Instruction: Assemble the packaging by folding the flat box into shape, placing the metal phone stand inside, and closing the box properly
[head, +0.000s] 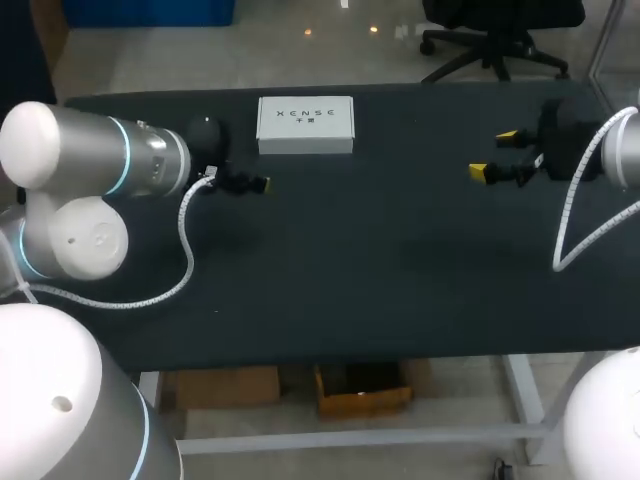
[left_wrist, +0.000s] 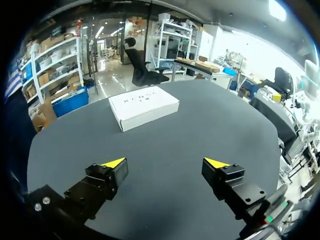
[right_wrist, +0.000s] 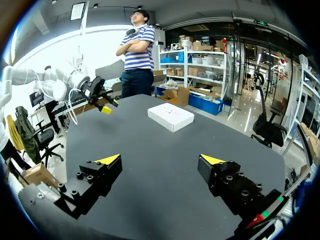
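Two grippers are in view. Both stand wide open with nothing between their fingers.

1. Position of the left gripper (head: 245, 184): upper left of the head view, just below and left of the white box (head: 305, 124), near it but not touching. The left arm (head: 90, 160) enters from the left edge. A white coiled cable (head: 185, 250) loops from its wrist down over the black table (head: 380, 280).

2. In the left wrist view, the left gripper (left_wrist: 165, 163) holds its yellow-tipped fingers (left_wrist: 114, 163) far apart above bare tabletop. The white box (left_wrist: 143, 106) lies ahead of the gripper, apart from it.

3. Position of the right gripper (head: 494, 154): upper right of the head view, well apart from the white box, fingers pointing toward the frame's left. The right arm (head: 625, 150) enters from the right edge, and a second white cable (head: 575, 220) hangs from it.

4. In the right wrist view, the right gripper (right_wrist: 160, 159) is spread wide over the table. The white box (right_wrist: 171, 116) lies ahead of it, well apart. The left gripper (right_wrist: 102, 102) shows to one side of the box, near the table's edge.

5. State of the white box: it lies flat on the table at the upper centre of the head view, near the far edge. It is formed into a shallow rectangular carton with its lid closed and print on the top face. Neither gripper touches it.
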